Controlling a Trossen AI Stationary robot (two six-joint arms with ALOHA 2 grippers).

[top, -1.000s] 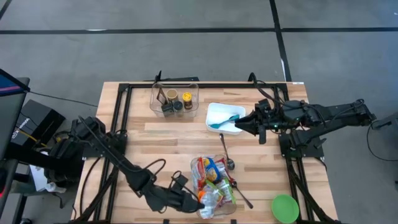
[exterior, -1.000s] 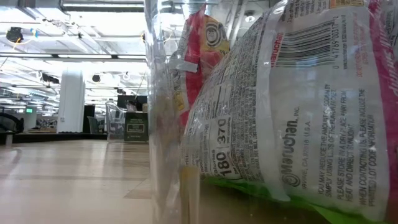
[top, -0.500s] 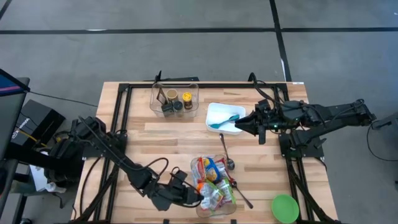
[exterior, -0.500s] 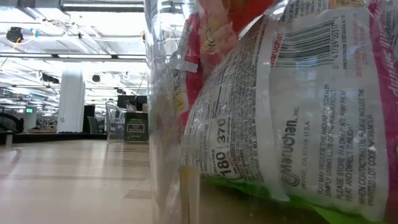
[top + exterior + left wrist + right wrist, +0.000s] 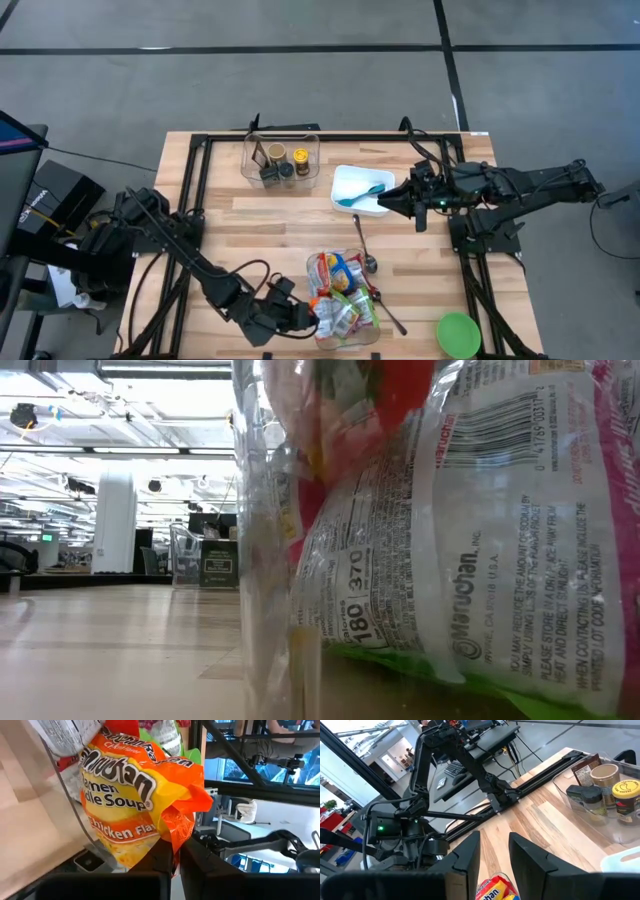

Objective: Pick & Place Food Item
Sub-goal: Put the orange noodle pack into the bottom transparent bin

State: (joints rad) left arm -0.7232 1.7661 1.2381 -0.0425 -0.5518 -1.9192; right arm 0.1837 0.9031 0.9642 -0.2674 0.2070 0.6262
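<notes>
- While the left tool [image 5: 315,318] is reaching in low at the near edge of the tabletop [image 5: 270,225], its fingers are pinching the crimped edge of an orange ramen packet [image 5: 142,807].
- That ramen packet is sitting at the left side of a clear food bin [image 5: 345,300], touching the bin's transparent wall, with other snack packets [image 5: 340,275] packed in beside it.
- Printed on the packet's face, the words for noodle soup and chicken flavour are showing in the left wrist view.
- Close against the low camera, the bin wall and a white noodle wrapper [image 5: 470,540] are filling most of that view.
- Across the tabletop, the right tool [image 5: 385,203] is hovering beside a white tray [image 5: 350,180] that is holding a teal utensil [image 5: 362,193]; its fingers [image 5: 465,855] are standing apart and gripping nothing.
- A metal spoon [image 5: 364,248] is lying between the white tray and the food bin.
- Near the far edge, a second clear container [image 5: 281,160] is holding small jars.
- A green bowl [image 5: 458,334] is resting at the near right corner, well apart from the bin.
</notes>
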